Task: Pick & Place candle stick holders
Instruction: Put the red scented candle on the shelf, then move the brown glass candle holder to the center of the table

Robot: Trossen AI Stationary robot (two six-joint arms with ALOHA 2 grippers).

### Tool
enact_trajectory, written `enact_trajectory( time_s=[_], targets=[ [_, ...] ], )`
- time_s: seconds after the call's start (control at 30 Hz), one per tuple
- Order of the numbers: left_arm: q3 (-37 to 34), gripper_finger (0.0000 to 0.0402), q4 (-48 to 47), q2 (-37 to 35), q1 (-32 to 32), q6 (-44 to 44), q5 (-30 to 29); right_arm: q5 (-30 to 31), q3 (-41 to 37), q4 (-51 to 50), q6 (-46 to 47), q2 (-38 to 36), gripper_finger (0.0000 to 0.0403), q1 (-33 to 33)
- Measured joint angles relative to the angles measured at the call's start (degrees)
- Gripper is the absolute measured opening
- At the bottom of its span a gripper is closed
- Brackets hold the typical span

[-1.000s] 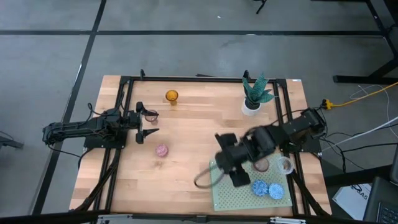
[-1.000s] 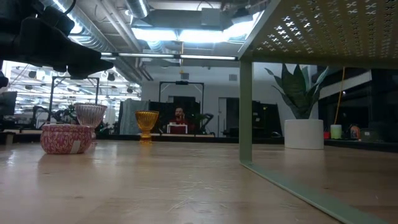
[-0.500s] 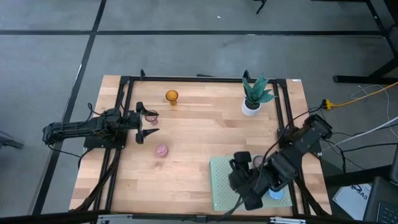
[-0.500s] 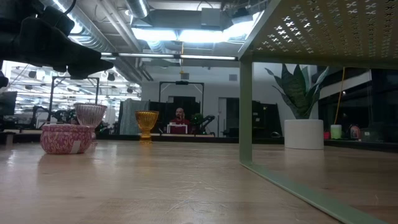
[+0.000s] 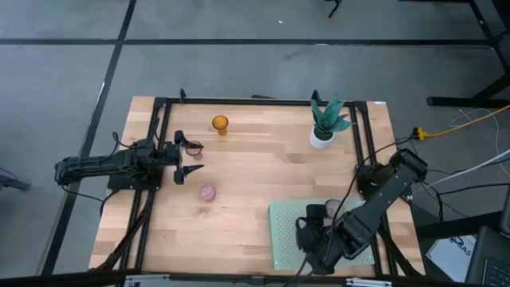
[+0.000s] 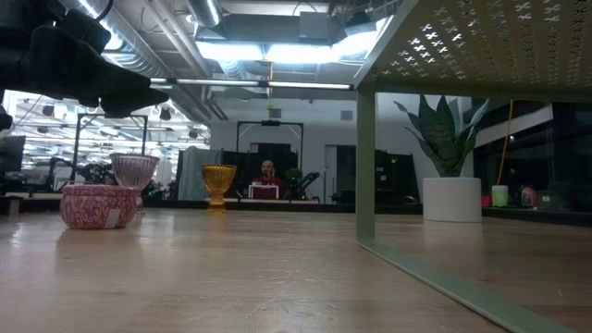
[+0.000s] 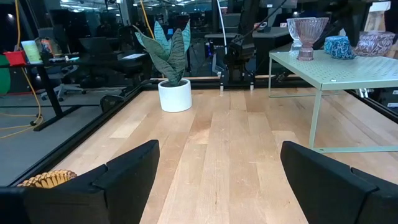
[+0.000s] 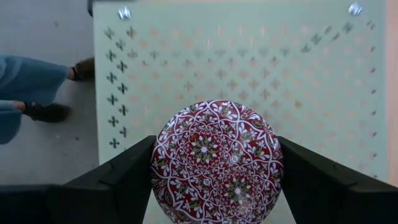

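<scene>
on the bare wood of the worktop [image 5: 255,159] three candle stick holders stand apart from one another: an amber one [image 5: 220,123] at the far side, a pale pink stemmed one [image 5: 194,148] just beside the left gripper [image 5: 190,156], and a pink patterned low one [image 5: 207,193] nearer the middle. the low view shows the same three: the amber goblet [image 6: 218,185] with a ribbed bowl, the clear pinkish goblet [image 6: 134,172], and the squat pink holder [image 6: 97,205] with a mottled pattern.

on the pale green perforated mat [image 5: 283,239], which stands on thin legs, there are four more: two stemmed cups and two blue patterned ones, close together near the mat's corner. from above, the right arm hides most of them.

an eighth holder, a red round one with a white floral lattice [image 8: 216,163], sits between the jaws of the right gripper [image 5: 315,235], over the mat's near part; the jaws stand on both sides of it, and whether they press it cannot be told.

the left gripper hangs with its jaws spread wide, nothing between them.

one white pot with a green plant [image 5: 325,127] stands at the far right of the worktop. in the right wrist view a person's trouser leg and shoes [image 8: 37,93] show on the floor beyond the mat's edge.
</scene>
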Motion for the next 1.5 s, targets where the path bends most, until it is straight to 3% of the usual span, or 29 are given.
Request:
enact_trajectory(
  time_s=[0.4,0.6,0.7,1.17,1.5],
  targets=[
    [0.0,0.0334,0.0,0.0,0.0,0.0,0.0,-4.7,-1.7,5.9,1.1,0.0,0.0289,1.5],
    [0.0,0.0334,0.0,0.0,0.0,0.0,0.0,-7.2,-1.7,5.6,1.1,0.0,0.0372,1.5],
    [0.0,0.0334,0.0,0.0,0.0,0.0,0.0,-7.4,-1.7,5.0,1.1,0.0,0.0391,1.5],
    [0.0,0.0334,0.0,0.0,0.0,0.0,0.0,-7.8,4.3,1.7,-4.1,0.0,0.0382,-1.4],
    [0.0,0.0334,0.0,0.0,0.0,0.0,0.0,-7.8,7.7,3.0,-17.7,0.0,0.0382,-7.1]
  ],
)
